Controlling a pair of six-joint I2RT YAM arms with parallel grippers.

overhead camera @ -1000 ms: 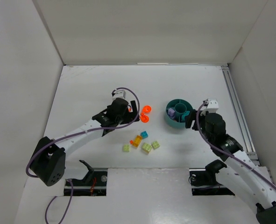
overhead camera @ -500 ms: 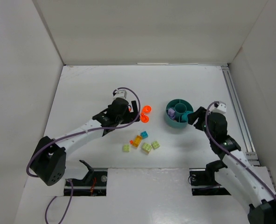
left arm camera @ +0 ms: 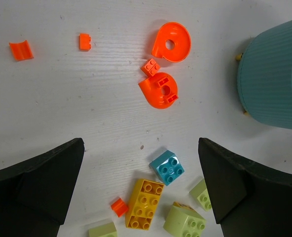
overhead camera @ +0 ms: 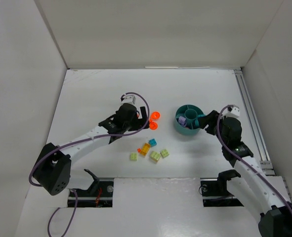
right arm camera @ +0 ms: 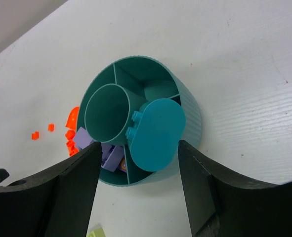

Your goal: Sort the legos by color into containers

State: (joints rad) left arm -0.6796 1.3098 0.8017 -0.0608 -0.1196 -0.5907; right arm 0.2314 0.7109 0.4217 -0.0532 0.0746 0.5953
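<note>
The round teal dish [overhead camera: 182, 128] stands right of centre, with purple bricks [right arm camera: 111, 155] in one compartment and a large rounded teal plate [right arm camera: 155, 133] lying across another. My right gripper [overhead camera: 207, 121] is open and empty at the dish's right rim, its jaws spread above the dish [right arm camera: 191, 116]. My left gripper [overhead camera: 142, 124] is open and empty above the loose legos. Between its jaws lie a teal brick [left arm camera: 168, 167], a yellow-orange brick [left arm camera: 145, 204] and pale green bricks [left arm camera: 185, 222]. Two round orange pieces [left arm camera: 171, 42] [left arm camera: 159, 90] lie beyond them.
Small orange bits [left arm camera: 20, 50] [left arm camera: 85, 42] [left arm camera: 119, 207] lie scattered on the white table. The dish's wall [left arm camera: 271, 79] is at the right of the left wrist view. White walls enclose the table, and a rail [overhead camera: 249, 113] runs along its right side.
My right wrist has turned, and its open fingers still stand at the dish's right rim. My left arm has shifted only slightly.
</note>
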